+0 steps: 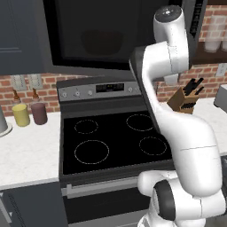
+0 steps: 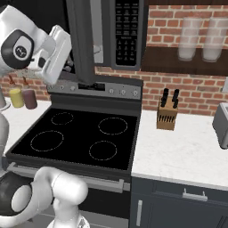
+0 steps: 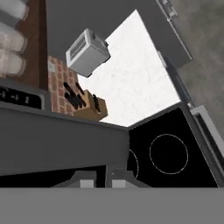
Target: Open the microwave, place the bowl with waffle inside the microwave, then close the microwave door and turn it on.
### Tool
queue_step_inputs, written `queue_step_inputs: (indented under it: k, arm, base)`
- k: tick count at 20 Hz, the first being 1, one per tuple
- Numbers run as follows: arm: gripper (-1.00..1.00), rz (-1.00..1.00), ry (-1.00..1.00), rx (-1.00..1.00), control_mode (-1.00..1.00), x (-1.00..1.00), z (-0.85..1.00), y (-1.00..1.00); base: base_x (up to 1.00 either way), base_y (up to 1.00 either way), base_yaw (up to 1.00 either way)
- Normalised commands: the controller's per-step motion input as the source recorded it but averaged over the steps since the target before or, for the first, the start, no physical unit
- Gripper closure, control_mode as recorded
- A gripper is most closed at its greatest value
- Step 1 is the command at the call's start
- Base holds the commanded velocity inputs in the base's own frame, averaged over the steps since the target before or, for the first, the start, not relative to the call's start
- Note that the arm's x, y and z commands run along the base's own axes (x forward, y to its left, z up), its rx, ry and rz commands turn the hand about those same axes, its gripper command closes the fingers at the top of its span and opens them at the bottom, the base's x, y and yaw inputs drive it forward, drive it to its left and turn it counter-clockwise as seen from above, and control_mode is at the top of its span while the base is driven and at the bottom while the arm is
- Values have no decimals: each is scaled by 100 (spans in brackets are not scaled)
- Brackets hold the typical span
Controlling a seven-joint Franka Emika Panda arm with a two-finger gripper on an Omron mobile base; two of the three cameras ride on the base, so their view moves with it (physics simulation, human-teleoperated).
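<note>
Though dim, bowl (image 1: pixel 103 42) perhaps inside microwave (image 1: pixel 95 33)

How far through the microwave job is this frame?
Looks nearly done: the microwave door stands swung out, and a dim reddish bowl shape shows behind its window, so the bowl seems to be inside; the waffle can't be made out. In hand: the pincer is at the door's outer face, apparently pushing it. Left: shutting the door fully and pressing the button panel.
</note>
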Motion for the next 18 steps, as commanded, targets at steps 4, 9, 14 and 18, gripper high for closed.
queue_step_inputs:
  k: [4,9,14,18]
  arm:
    - [100,19,31,1,-100,100,0,-90]
    - [100,19,32,0,-100,100,-2,-81]
    - [100,18,26,0,-100,100,-23,-56]
    - [100,16,19,-2,-100,100,-65,-23]
  base:
    - [0,0,0]
    - [0,0,0]
    - [0,0,0]
    - [0,0,0]
